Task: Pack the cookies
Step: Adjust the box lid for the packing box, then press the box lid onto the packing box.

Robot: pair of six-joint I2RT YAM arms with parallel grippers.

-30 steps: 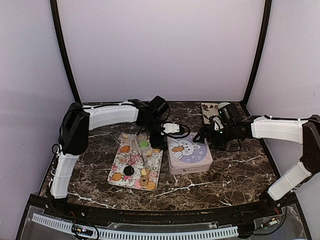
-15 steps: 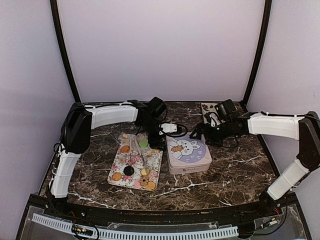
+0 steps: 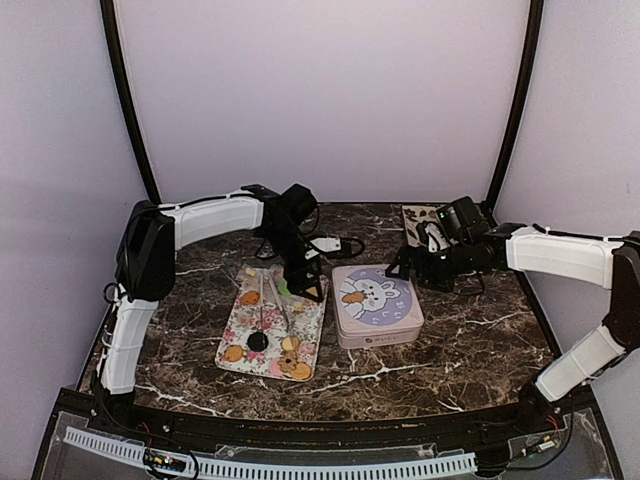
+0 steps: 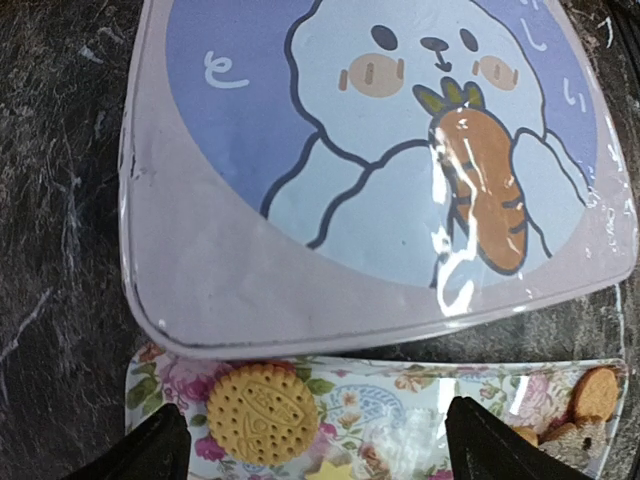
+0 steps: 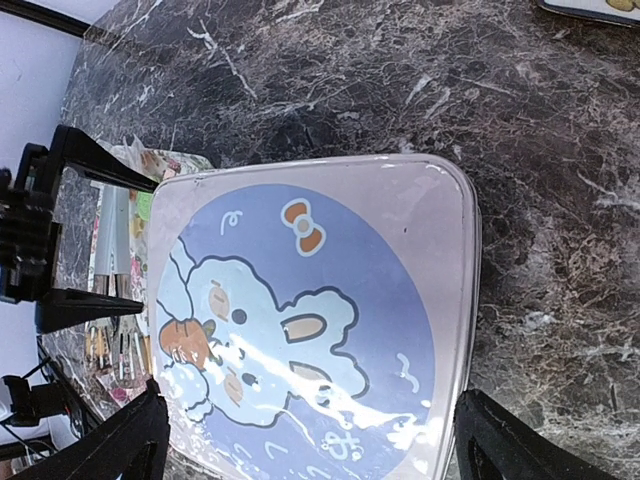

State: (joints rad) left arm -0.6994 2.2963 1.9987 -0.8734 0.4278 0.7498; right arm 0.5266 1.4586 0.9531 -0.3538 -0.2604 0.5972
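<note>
Left wrist: floral tray (image 4: 352, 398) holds cookies (image 4: 262, 413) beside closed tin (image 4: 370, 160).

You're looking at a lab test booth: plain pale walls (image 3: 320, 100) and black corner poles (image 3: 128, 100) box in a marble-look table (image 3: 450, 350), with a cable strip (image 3: 300, 468) along its near edge.

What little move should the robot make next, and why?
Probably lower the open right fingers onto an edge of the tin to lift its lid: the lid is on, while the cookies lie on the flowered tray beside it, so nothing can go in yet.
</note>
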